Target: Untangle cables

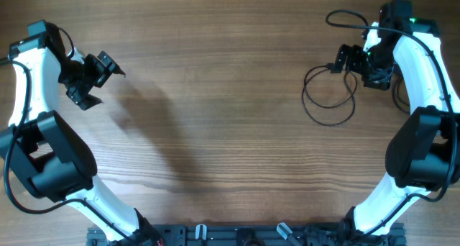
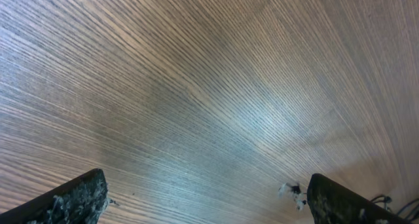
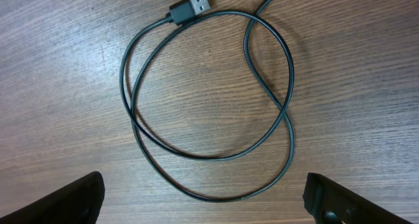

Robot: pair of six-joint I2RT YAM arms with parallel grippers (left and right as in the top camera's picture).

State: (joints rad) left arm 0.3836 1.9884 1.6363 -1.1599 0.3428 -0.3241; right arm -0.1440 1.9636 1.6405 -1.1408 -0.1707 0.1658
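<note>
Here, coiled cable [image 3: 286, 112] lies on wood-grain table [image 1: 230, 95].

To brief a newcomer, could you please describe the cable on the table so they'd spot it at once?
On the right side of the wooden table, beside the right gripper, lies a thin black cable in two loose overlapping loops. Its silver USB plug and thinness set it apart from the thicker wires on the arm.
</note>
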